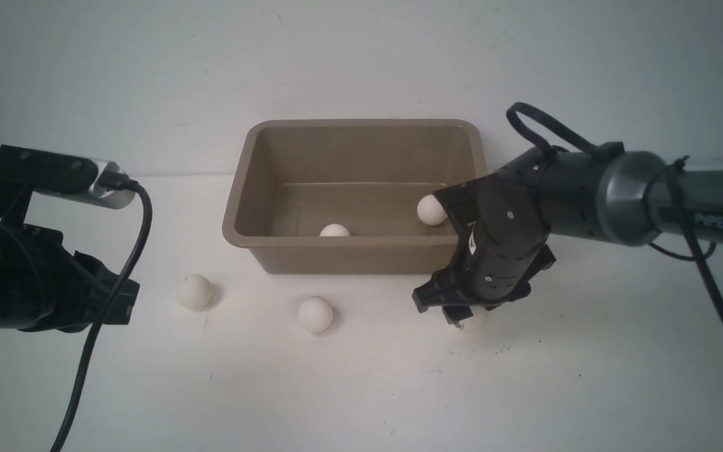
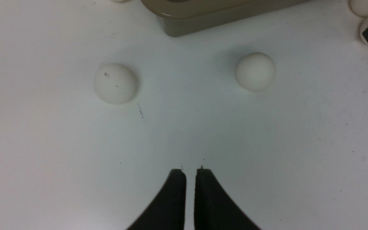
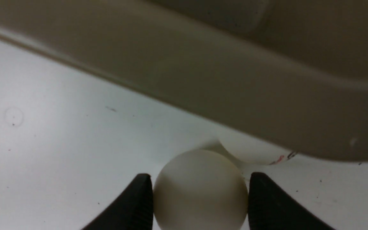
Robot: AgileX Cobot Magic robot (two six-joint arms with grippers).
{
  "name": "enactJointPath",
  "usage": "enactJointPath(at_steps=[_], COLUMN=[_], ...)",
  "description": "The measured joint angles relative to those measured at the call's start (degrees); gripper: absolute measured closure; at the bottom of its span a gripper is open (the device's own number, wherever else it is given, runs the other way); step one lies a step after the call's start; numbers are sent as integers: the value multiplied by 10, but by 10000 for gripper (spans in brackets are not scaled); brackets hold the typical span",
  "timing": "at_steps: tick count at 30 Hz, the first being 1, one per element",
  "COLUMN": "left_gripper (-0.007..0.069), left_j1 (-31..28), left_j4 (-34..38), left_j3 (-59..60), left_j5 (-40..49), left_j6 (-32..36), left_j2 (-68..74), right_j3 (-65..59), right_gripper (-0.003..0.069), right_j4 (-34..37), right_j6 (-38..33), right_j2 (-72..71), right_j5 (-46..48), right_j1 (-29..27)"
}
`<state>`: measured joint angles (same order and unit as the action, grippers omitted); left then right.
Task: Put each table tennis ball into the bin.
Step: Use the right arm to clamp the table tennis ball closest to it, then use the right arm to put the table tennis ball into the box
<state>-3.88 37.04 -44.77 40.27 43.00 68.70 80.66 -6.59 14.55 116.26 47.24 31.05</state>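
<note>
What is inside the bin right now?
Inside the bin: a near ball, half hidden by the front wall, and a right ball. The right arm covers the bin's near right corner.

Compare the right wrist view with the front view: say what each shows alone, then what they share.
Right wrist only: the right gripper, its fingers touching both sides of a cream-white table tennis ball, and a second ball with printed marks tucked under the flared rim of the taupe rectangular plastic bin. Front only: two balls inside the bin, two loose balls on the white table, the left arm. Both: the bin, the right gripper, and the ball at its tips, barely visible from the front.
</note>
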Motion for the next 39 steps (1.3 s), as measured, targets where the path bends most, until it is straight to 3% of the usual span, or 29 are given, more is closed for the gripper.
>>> enactJointPath(at_steps=[7, 17, 22, 26, 34, 39], left_gripper=[594, 594, 594, 594, 594, 594], left_j1=[0, 0, 0, 0, 0, 0], left_j4=[0, 0, 0, 0, 0, 0], left_j3=[0, 0, 0, 0, 0, 0], left_j5=[0, 1, 1, 1, 1, 1], left_j6=[0, 0, 0, 0, 0, 0], left_j2=[0, 0, 0, 0, 0, 0], right_j3=[3, 45, 176, 271, 334, 336], right_gripper=[316, 316, 316, 316, 314, 252], right_j4=[0, 14, -32, -44, -41, -41], right_j6=[-37, -67, -74, -120, -170, -154], right_j2=[0, -77, -66, 1, 74, 87], right_j5=[32, 47, 56, 95, 108, 109], right_j1=[1, 64, 35, 4, 0, 0])
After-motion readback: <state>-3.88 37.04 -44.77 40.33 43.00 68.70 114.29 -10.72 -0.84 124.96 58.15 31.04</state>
